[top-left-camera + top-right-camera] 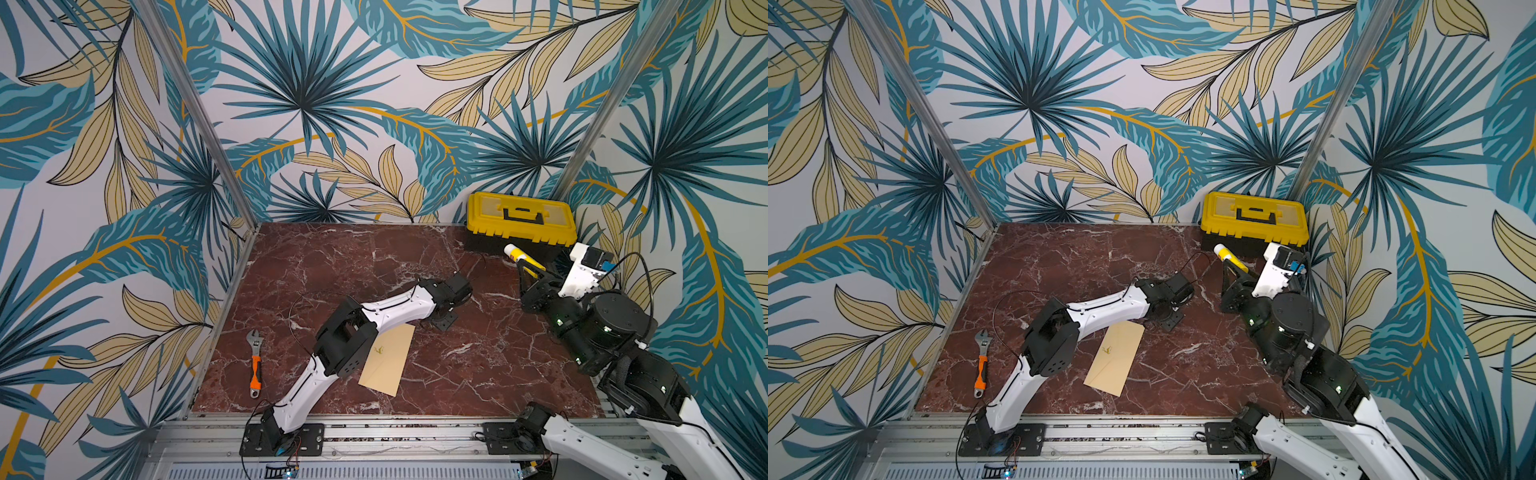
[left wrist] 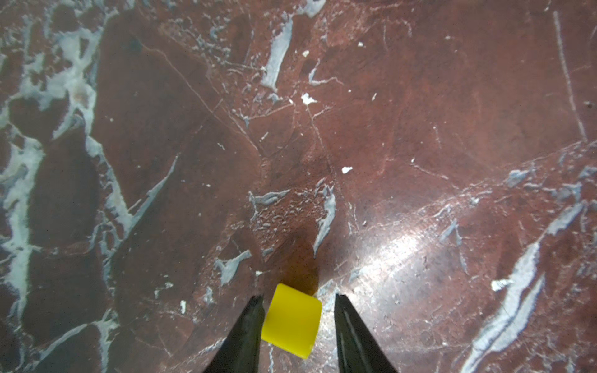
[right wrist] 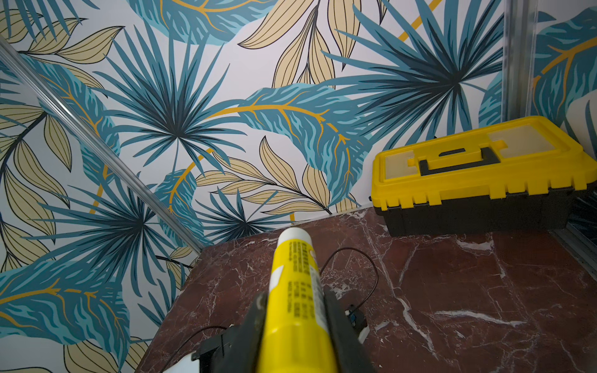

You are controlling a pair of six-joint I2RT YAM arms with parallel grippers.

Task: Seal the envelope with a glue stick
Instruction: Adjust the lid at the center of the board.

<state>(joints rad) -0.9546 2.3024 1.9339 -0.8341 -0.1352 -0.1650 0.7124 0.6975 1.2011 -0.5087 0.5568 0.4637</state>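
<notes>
The tan envelope (image 1: pixel 388 365) (image 1: pixel 1116 361) lies flat on the marble table, its small dark mark facing up and one corner under my left arm. My right gripper (image 3: pixel 295 292) (image 1: pixel 536 271) is shut on the yellow glue stick (image 3: pixel 295 258) (image 1: pixel 521 257) (image 1: pixel 1230 258). The stick is held above the table in front of the toolbox, with its uncapped white tip pointing up and away. My left gripper (image 2: pixel 298 296) (image 1: pixel 441 321) points down at the table beyond the envelope and is open. The yellow cap (image 2: pixel 292 319) sits between its fingers, touching one finger with a gap to the other.
A yellow-lidded black toolbox (image 1: pixel 521 218) (image 1: pixel 1254 218) (image 3: pixel 478 174) stands in the back right corner. An orange-handled adjustable wrench (image 1: pixel 255 361) (image 1: pixel 981 363) lies near the table's left edge. Patterned walls enclose the table on three sides.
</notes>
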